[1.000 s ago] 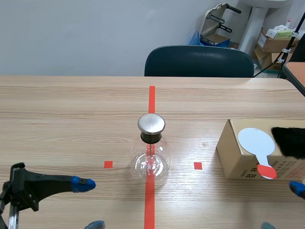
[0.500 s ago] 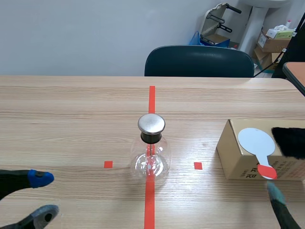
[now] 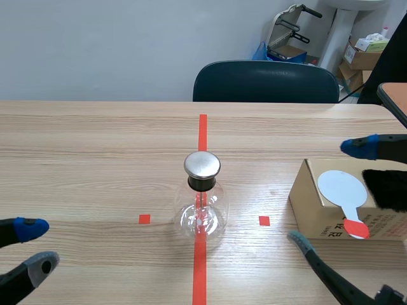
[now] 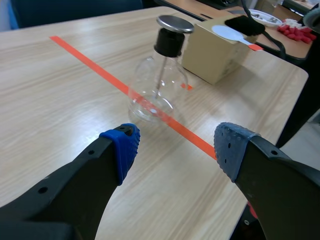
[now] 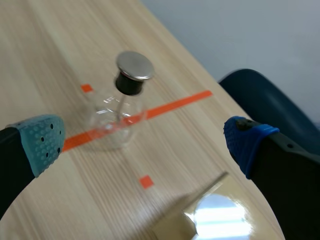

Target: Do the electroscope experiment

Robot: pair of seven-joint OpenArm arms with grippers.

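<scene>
The electroscope [image 3: 202,206] is a clear glass flask with a round metal cap, standing on the red tape line mid-table. A cardboard box [image 3: 318,206] sits to its right, with a white paddle [image 3: 340,187] with a red handle and a black furry cloth [image 3: 386,187] on top. My left gripper [image 3: 35,246] is open, low at the left edge. In the left wrist view the flask [image 4: 157,90] stands ahead of the open left gripper [image 4: 175,147]. My right gripper [image 3: 327,192] is open wide near the box. Its wrist view looks down on the flask [image 5: 117,115] and the box [image 5: 210,215].
A dark chair [image 3: 266,81] stands behind the table's far edge. Cardboard boxes [image 3: 369,54] and clutter fill the back right corner. Beyond the box in the left wrist view, a bowl and small red pieces [image 4: 297,32] lie on another table.
The left gripper has drawn back toward the left edge. The right gripper has risen from the lower right corner and stayed wide open beside the box.
</scene>
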